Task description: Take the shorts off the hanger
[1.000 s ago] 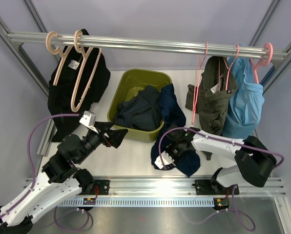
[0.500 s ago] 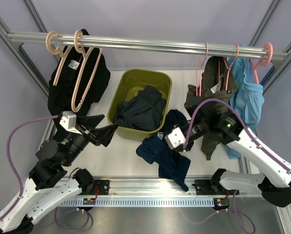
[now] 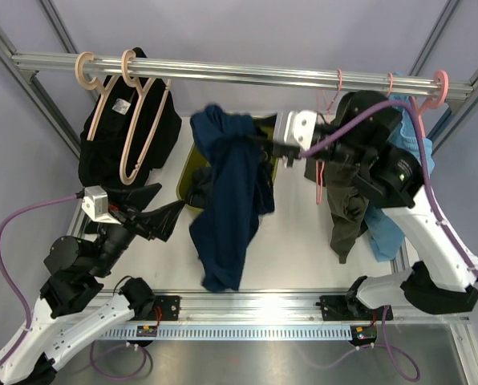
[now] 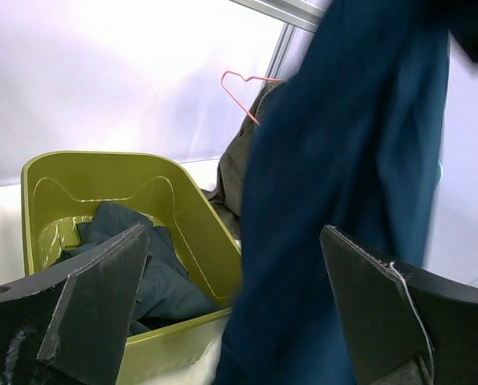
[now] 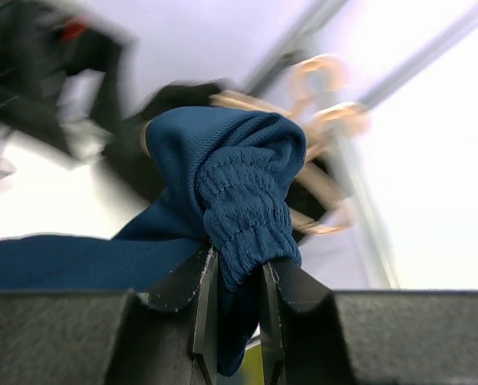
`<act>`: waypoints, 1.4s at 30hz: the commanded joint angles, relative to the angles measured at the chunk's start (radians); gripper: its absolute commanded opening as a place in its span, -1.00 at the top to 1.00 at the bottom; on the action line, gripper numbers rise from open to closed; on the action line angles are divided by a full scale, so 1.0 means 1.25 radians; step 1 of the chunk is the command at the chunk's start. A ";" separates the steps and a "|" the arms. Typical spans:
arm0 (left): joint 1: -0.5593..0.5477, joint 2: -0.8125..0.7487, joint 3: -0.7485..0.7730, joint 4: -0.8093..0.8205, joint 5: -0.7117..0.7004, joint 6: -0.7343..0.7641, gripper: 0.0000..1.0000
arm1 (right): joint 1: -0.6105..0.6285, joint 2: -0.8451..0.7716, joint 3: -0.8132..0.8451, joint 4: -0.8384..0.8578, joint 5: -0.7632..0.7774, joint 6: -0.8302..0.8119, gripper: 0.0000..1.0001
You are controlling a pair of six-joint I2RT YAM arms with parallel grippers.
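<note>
The navy shorts (image 3: 227, 200) are hanging in mid-air, off any hanger, draping from above the bin (image 4: 62, 172) down toward the table's near edge. Their elastic waistband is bunching between the jaws of the right gripper (image 3: 263, 144), which is clenching it tightly. In the right wrist view the gathered band is bulging up out of the narrow gap. The teal shorts (image 4: 155, 273) are lying crumpled inside the bin, also off a hanger.

Both dark pairs being free, the task is looking nearly finished. What seems left is dropping the navy pair into the bin and letting go.

The left gripper (image 3: 160, 207) is hovering left of the bin with its jaws spread wide, grasping nothing. At the right, olive shorts (image 3: 347, 208) and light-blue shorts (image 3: 391, 224) are hanging on pink hangers (image 3: 327, 136) from the rail (image 3: 239, 72).
</note>
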 commanded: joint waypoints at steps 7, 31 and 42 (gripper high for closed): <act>-0.001 -0.016 -0.012 0.043 -0.015 0.000 -0.87 | -0.116 0.273 0.463 0.183 0.142 -0.028 1.00; -0.001 -0.036 -0.051 0.035 -0.011 -0.017 -0.89 | -0.141 0.132 -0.014 0.310 0.052 -0.097 1.00; -0.001 -0.009 -0.049 0.029 -0.011 -0.020 -0.91 | -0.141 0.087 -0.326 0.188 0.170 -0.141 1.00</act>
